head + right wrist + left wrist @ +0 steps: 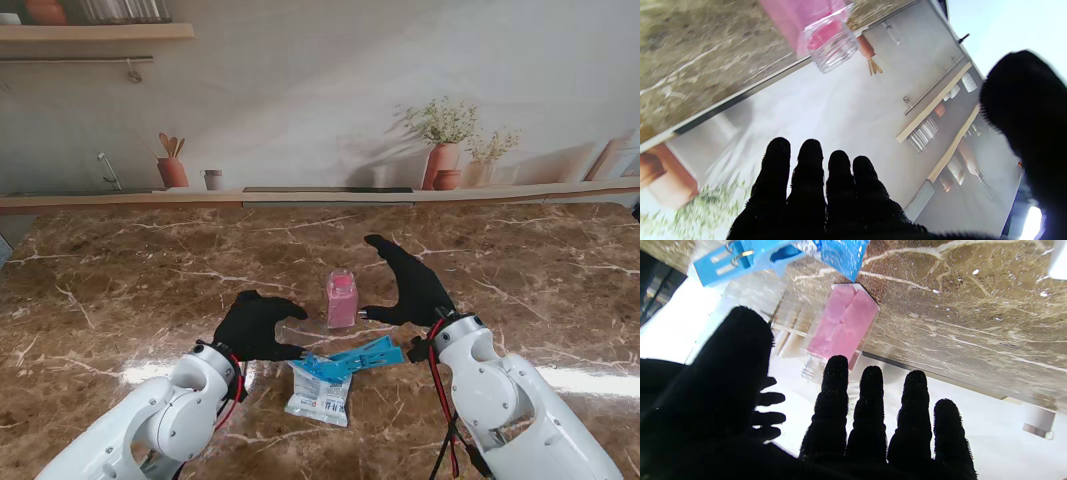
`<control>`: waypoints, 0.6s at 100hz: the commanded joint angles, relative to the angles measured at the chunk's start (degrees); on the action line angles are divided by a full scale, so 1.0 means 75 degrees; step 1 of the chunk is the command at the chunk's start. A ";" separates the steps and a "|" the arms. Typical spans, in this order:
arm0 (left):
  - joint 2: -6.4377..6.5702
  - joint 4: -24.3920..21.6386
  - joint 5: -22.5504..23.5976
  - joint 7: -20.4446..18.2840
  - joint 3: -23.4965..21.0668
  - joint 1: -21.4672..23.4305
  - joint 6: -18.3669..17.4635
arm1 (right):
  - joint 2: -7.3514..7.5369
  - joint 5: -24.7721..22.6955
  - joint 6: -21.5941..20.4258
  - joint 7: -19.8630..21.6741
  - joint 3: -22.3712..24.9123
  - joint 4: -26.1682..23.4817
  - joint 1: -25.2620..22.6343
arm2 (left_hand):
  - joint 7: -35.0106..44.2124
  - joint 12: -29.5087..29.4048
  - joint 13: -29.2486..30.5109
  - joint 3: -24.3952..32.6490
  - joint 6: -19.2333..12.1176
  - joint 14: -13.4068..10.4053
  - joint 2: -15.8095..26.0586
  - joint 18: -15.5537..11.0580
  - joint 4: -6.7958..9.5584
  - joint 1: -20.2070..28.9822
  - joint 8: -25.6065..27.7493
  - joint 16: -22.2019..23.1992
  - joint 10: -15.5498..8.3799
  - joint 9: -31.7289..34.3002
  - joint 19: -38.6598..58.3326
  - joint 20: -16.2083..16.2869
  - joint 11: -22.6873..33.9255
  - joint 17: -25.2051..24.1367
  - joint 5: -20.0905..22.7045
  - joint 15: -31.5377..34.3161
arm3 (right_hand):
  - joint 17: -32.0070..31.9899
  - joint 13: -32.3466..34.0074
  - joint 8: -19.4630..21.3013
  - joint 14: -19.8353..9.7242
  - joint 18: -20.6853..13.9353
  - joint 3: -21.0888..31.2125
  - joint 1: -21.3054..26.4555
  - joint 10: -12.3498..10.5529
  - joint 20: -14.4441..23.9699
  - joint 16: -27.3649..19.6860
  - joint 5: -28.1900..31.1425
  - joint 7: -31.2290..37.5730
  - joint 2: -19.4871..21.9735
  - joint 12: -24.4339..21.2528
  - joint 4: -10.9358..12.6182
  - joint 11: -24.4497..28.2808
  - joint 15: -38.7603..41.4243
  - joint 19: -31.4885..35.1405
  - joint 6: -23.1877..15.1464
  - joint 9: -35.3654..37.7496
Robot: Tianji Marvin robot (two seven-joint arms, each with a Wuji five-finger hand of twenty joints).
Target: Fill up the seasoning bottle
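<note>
Both hands are empty, fingers spread: my left hand [255, 325] and right hand [410, 285] flank the upright seasoning bottle [342, 298], untouched; the clipped refill pouch [322, 388] lies just right of my left wrist.

Probably a mock kitchen: marble-look counter [150, 290], printed backdrop [330, 100] of shelves, utensils, potted plants.

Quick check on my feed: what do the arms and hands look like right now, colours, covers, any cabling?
Both arms are glossy white with rounded joint housings. The left hand and right hand are five-fingered and covered in black, fuzzy-textured gloves. Red and black cables run beside each wrist, most visibly along the right arm.
</note>
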 commanded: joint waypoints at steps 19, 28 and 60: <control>-0.0064 -0.0043 -0.0252 0.0202 -0.0311 0.0260 0.0033 | 0.0011 0.1132 -0.0374 0.0857 -0.0196 0.1057 0.0834 | -0.0872 -0.0353 -0.0662 -0.1075 0.0282 -0.0442 0.0525 -0.0335 0.0370 -0.0212 -0.0534 -0.0660 0.0066 -0.0803 0.0123 -0.1311 -0.0376 0.0038 -0.0001 -0.0423 | -0.0459 -0.0855 0.0477 -0.0168 -0.0491 0.0430 -0.0319 0.0049 -0.0385 -0.0528 -0.0481 -0.0775 -0.0463 -0.0337 -0.0328 0.0083 -0.0138 -0.0419 0.0171 -0.0839; -0.0090 -0.0019 -0.0269 0.0345 -0.0393 0.0318 0.0031 | 0.0030 0.1466 -0.0411 0.1163 -0.0331 0.1450 0.1123 | -0.0857 -0.0356 -0.0695 -0.1127 0.0296 -0.0458 0.0537 -0.0305 0.0386 -0.0200 -0.0529 -0.0679 0.0055 -0.0805 0.0124 -0.1370 -0.0379 0.0023 0.0044 -0.0415 | -0.0518 -0.0933 0.0495 -0.0219 -0.0537 0.0464 -0.0292 0.0042 -0.0395 -0.0550 -0.0473 -0.0838 -0.0565 -0.0367 -0.0326 0.0042 -0.0182 -0.0462 0.0166 -0.0888; -0.0135 0.0021 -0.0445 0.0465 -0.0592 0.0467 0.0184 | -0.0001 0.3146 -0.1087 0.2149 -0.1009 0.3089 0.2203 | -0.0821 -0.0371 -0.0818 -0.1219 0.0350 -0.0506 0.0592 -0.0391 0.0413 -0.0189 -0.0511 -0.0712 0.0067 -0.0870 0.0070 -0.1462 -0.0406 0.0015 0.0084 -0.0421 | -0.0753 -0.1295 -0.0838 -0.0411 -0.0681 0.0603 -0.0028 0.0012 -0.0342 -0.0636 -0.0335 -0.1299 -0.0800 -0.0635 -0.0364 -0.0381 -0.0279 -0.0802 0.0202 -0.1120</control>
